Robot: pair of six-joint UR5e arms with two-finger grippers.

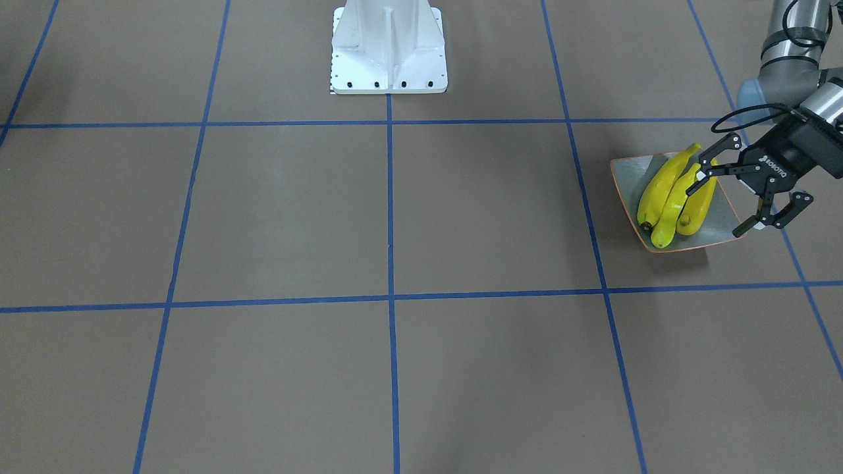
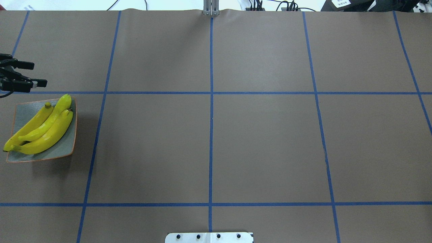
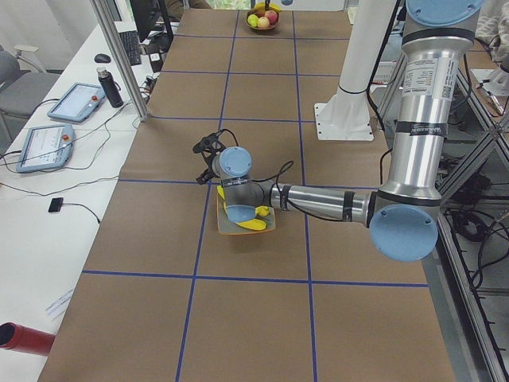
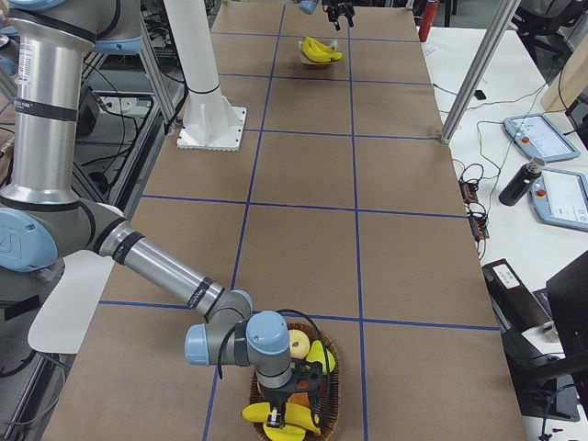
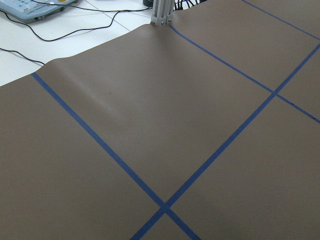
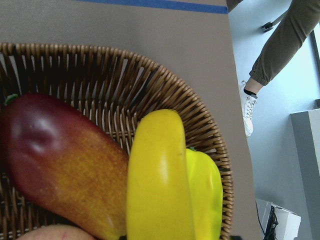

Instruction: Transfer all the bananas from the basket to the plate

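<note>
3 bananas (image 1: 672, 194) are laid on plate (image 1: 629, 174); L gripper (image 1: 712, 212) is spread wide above. R gripper (image 4: 280, 409) is positioned over 4th banana (image 6: 157, 180) in basket (image 4: 326, 404), jaw state can't be told

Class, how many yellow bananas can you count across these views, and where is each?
4. Three smooth yellow bananas lie side by side on the square grey-green plate; a fourth banana lies in the brown wicker basket, where others may be hidden.
</note>
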